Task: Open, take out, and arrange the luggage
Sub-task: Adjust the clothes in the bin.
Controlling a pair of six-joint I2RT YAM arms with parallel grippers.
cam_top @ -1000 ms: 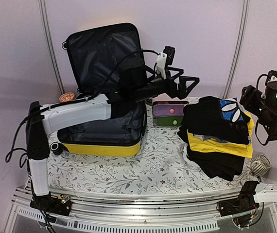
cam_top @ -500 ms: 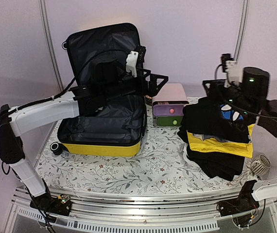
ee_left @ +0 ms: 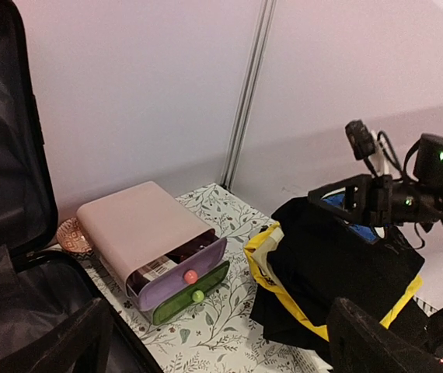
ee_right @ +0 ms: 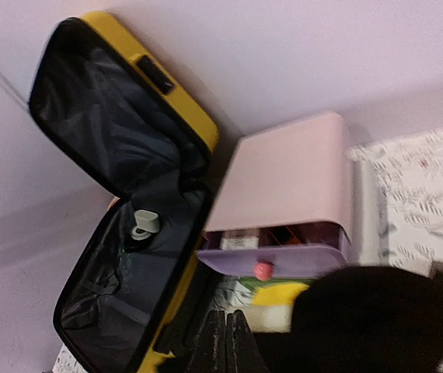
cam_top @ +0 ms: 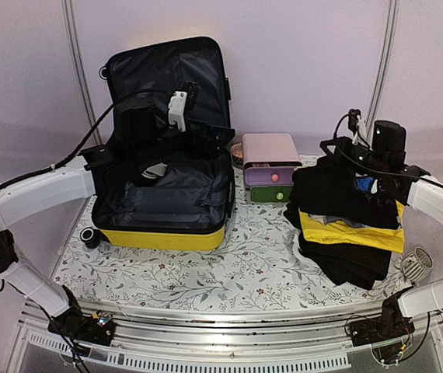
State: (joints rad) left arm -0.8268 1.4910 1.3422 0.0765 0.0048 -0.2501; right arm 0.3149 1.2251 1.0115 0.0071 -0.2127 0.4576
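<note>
The left arm rose from its base at the near left corner, its white forearm angled up and to the right. Its wrist was held roughly level, and the left claw pointed right with its fingers spread wide, gripping nothing. The right arm folded in from the right side. The right claw pointed left, jaws pressed tight together.

The left wrist view's edge cuts off the luggage; the drawer box partly hides a small dish.
</note>
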